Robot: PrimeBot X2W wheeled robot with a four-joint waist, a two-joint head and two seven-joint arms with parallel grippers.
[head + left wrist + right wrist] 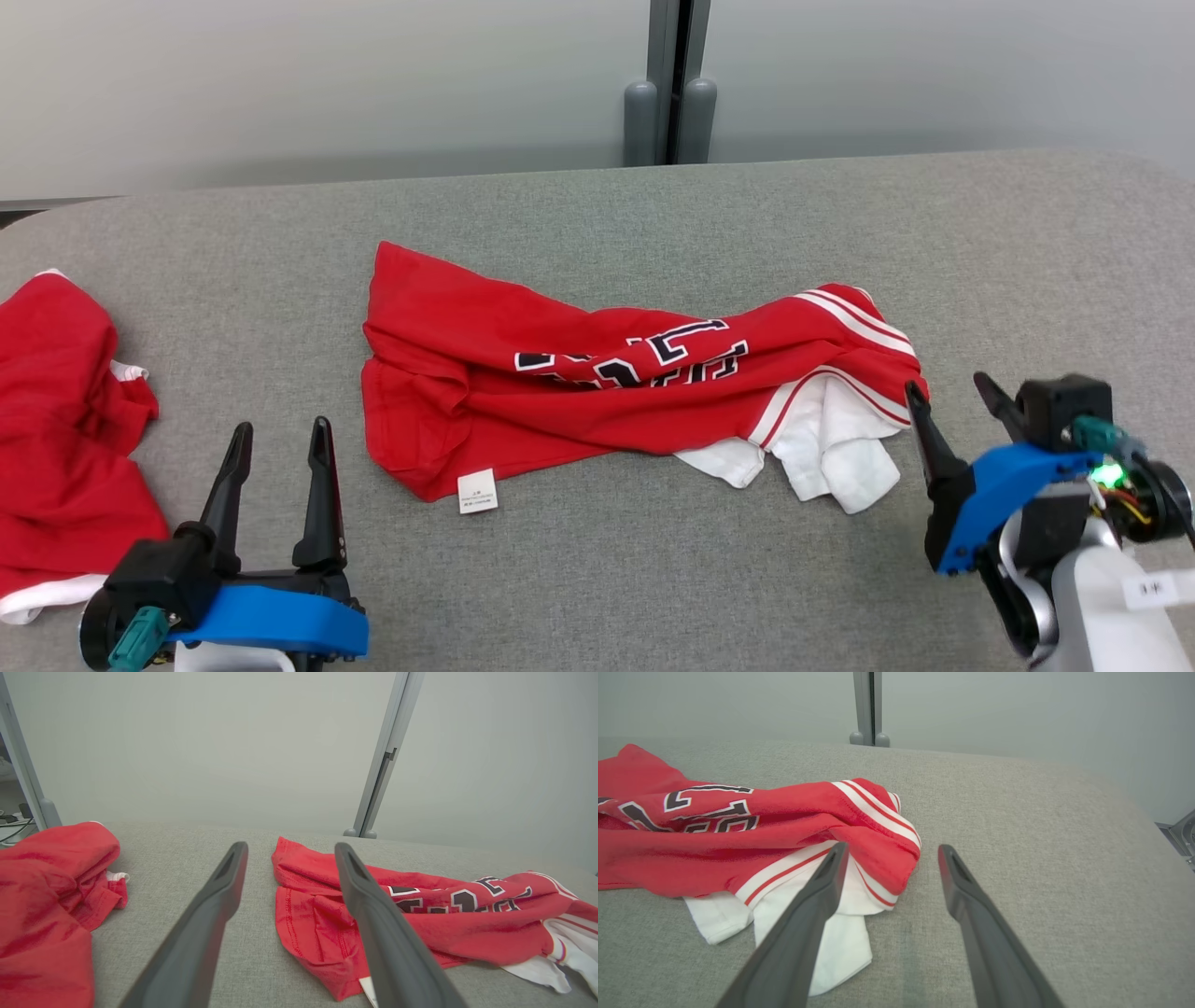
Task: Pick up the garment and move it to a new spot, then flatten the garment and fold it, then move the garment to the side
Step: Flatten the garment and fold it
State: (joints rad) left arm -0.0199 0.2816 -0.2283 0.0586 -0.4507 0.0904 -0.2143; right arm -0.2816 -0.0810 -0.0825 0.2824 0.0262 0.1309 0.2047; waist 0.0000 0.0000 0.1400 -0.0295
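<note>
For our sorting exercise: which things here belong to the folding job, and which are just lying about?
Job: lettered red garment, left gripper, right gripper.
Lying about: second red garment at the left, grey post behind.

Spread jaws of left gripper (290, 849), crumpled red garment (444, 933) beyond, grey table (187, 858)

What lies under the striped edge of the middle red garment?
White fabric sticks out from under the striped edge of the garment, onto the grey table. How far it continues underneath is covered.
</note>
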